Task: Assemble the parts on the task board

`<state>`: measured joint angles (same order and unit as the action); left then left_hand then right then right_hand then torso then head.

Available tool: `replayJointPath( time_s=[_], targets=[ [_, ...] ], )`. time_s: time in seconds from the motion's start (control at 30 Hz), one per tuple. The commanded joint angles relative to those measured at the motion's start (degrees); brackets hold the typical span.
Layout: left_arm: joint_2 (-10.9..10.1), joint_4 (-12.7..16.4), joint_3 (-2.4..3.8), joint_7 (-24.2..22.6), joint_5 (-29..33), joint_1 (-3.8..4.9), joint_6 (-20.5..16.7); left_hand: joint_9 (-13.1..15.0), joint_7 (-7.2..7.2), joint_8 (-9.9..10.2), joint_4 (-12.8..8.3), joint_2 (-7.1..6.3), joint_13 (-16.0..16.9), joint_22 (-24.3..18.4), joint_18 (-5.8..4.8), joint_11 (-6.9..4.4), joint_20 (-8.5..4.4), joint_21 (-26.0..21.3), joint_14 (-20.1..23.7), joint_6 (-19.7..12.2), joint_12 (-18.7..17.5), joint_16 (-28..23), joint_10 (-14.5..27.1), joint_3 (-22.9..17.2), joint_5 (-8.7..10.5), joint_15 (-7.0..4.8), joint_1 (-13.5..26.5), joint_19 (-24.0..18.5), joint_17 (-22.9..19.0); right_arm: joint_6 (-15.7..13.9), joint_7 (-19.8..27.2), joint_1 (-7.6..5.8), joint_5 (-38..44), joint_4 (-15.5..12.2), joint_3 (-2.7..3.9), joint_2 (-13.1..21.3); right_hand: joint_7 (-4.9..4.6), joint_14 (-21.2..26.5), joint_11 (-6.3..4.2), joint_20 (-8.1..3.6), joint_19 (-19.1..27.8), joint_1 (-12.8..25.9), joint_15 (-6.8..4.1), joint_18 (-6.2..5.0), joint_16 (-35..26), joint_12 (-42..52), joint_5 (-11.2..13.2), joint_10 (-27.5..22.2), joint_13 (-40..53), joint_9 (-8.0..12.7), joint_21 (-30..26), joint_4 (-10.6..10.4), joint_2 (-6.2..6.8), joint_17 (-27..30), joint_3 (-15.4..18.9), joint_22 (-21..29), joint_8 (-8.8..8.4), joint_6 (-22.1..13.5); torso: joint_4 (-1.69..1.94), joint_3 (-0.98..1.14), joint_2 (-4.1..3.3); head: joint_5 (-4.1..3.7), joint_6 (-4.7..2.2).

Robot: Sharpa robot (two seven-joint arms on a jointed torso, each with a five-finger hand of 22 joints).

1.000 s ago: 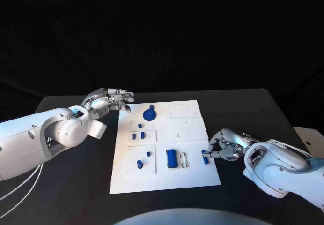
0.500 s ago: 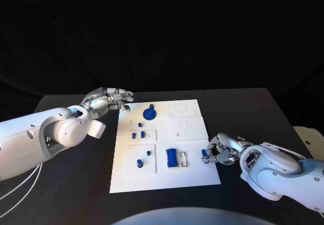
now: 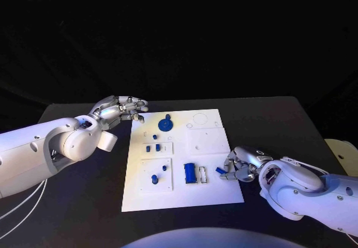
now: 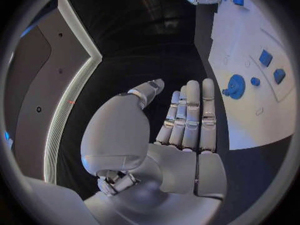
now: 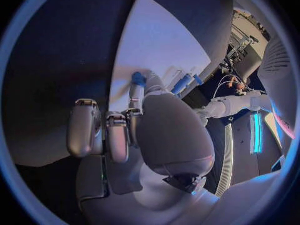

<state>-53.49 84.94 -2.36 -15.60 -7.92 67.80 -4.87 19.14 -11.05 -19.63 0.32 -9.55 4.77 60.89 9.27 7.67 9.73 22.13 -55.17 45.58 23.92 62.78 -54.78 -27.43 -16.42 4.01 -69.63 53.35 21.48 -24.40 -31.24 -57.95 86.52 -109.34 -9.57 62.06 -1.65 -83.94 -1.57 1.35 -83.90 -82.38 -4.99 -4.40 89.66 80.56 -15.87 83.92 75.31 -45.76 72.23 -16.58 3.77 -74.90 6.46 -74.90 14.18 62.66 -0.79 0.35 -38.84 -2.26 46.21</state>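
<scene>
The white task board (image 3: 209, 142) lies in the middle of the black table. My right hand (image 3: 240, 167) is at the board's right edge and pinches a small blue part (image 3: 221, 170), which sits tilted at its fingertips; the right wrist view shows this part (image 5: 138, 78) at a fingertip over the board (image 5: 156, 50). My left hand (image 3: 119, 109) hovers by the board's far left corner, fingers stretched out and holding nothing (image 4: 187, 120). Fixed on the board are a round blue disc (image 3: 165, 124), a long blue block (image 3: 189, 173) and several small blue pieces.
A white object (image 3: 339, 150) sits at the table's right edge. Bare black table lies on both sides of the board. In the left wrist view the blue disc (image 4: 235, 85) and small blue pieces (image 4: 265, 58) lie just beyond my left hand's fingertips.
My right hand has shifted left and toward me along the board's right edge, and the small blue part has tipped from lying straight to tilted in its fingers. The left hand has stayed in place.
</scene>
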Motion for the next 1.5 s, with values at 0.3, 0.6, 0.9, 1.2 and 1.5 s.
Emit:
replayJointPath(
  time_s=[0.3, 0.6, 0.9, 1.2, 1.5],
  targets=[
    [-0.1, 0.2, 0.03, -0.5, 0.2, 0.01, 0.8, -0.1, 0.05, -0.4, 0.1, -0.03, 0.0, 0.0, 1.03, -0.01, 0.33, -0.3, 0.3, -0.4, 0.2, 0.2, 0.3, 0.3, 0.37, -0.05, 0.6, 0.1, 0.1, -0.1, -2.0, 0.70, 1.5, -0.2, -0.49, 0.0, -0.57, -6.0, -0.52, -0.39, -1.0, 0.2, -0.25, 1.07, 0.3, -0.3, 7.2, 1.3, 6.7, 3.7, 0.6, 2.2, 10.07, -14.9, -39.9, -10.7, 1.82, 0.2, -0.04, 0.04, 0.07, 0.25, 0.18],
    [0.0, 0.2, 0.03, -0.4, 0.2, 0.01, 0.9, -0.1, 0.05, -0.4, 0.1, -0.03, 0.0, 0.0, 1.03, -0.01, 0.33, -0.3, 0.3, -0.4, 0.2, 0.2, 0.3, 0.3, 0.37, -0.05, 0.6, 0.1, 0.1, -4.9, -0.6, -0.10, -3.6, -3.1, -0.42, 0.1, -0.46, -6.0, -0.46, -0.31, -1.1, 9.5, -0.32, 1.10, 0.3, -0.2, 6.5, 1.5, 6.8, 0.6, 0.8, 7.2, 11.04, -14.9, -49.1, -10.7, 4.64, -1.9, 0.00, -0.03, 0.05, 0.01, 0.11],
    [1.2, 0.1, 0.03, -0.1, 0.2, 0.02, 1.1, -0.1, 0.09, -0.5, 0.2, 0.34, 0.1, -0.2, 1.06, -0.03, 0.34, -0.3, 0.4, -0.5, 0.3, 0.3, 0.4, 0.2, 0.02, -0.07, 0.3, 0.1, 0.1, -5.7, 0.0, -0.90, -7.8, -3.8, -0.41, -0.7, -0.29, -6.0, -0.59, -0.39, -1.0, 13.1, -0.42, 1.04, 0.2, -0.2, 6.4, 1.6, 6.9, 0.7, 0.5, 7.7, 11.60, -14.8, -50.2, -10.6, 4.84, -1.8, 0.16, -0.01, 0.02, 0.21, 0.34],
    [1.4, -0.2, 0.04, 0.2, 0.8, 0.03, 0.9, -0.1, 0.04, -0.5, 0.3, 0.28, 0.1, -0.3, 1.06, 0.00, 0.35, -0.3, 0.4, -0.6, 0.4, 0.3, 0.5, 0.4, 0.01, -0.06, 0.4, 0.1, 0.1, -5.3, -0.8, -0.97, -11.3, -3.0, -0.41, -3.2, -0.26, -6.0, -0.58, -0.39, -0.9, 16.7, -0.42, 0.99, 0.2, -0.2, 8.1, 1.6, 6.9, 1.1, 0.2, 7.1, 11.50, -14.8, -50.4, -10.6, 4.76, -1.4, 0.06, 0.11, 0.09, 0.48, 0.51],
    [1.3, -0.1, 0.04, 0.2, 1.0, 0.03, 0.9, -0.1, 0.04, -0.5, 0.3, 0.28, 0.1, -0.3, 1.06, 0.00, 0.35, -0.3, 0.4, -0.6, 0.4, 0.3, 0.5, 0.4, 0.01, -0.06, 0.4, 0.1, 0.1, -3.7, -1.1, -0.60, -13.1, -1.9, -0.41, -5.3, -0.18, -6.0, -0.64, -0.43, -0.8, 19.4, -0.47, 0.95, 0.2, -0.2, 9.3, 1.6, 6.9, 1.5, 0.0, 6.6, 11.56, -14.7, -49.9, -10.5, 4.76, -0.8, 0.05, -0.02, 0.10, 0.51, 0.68]
  ],
)
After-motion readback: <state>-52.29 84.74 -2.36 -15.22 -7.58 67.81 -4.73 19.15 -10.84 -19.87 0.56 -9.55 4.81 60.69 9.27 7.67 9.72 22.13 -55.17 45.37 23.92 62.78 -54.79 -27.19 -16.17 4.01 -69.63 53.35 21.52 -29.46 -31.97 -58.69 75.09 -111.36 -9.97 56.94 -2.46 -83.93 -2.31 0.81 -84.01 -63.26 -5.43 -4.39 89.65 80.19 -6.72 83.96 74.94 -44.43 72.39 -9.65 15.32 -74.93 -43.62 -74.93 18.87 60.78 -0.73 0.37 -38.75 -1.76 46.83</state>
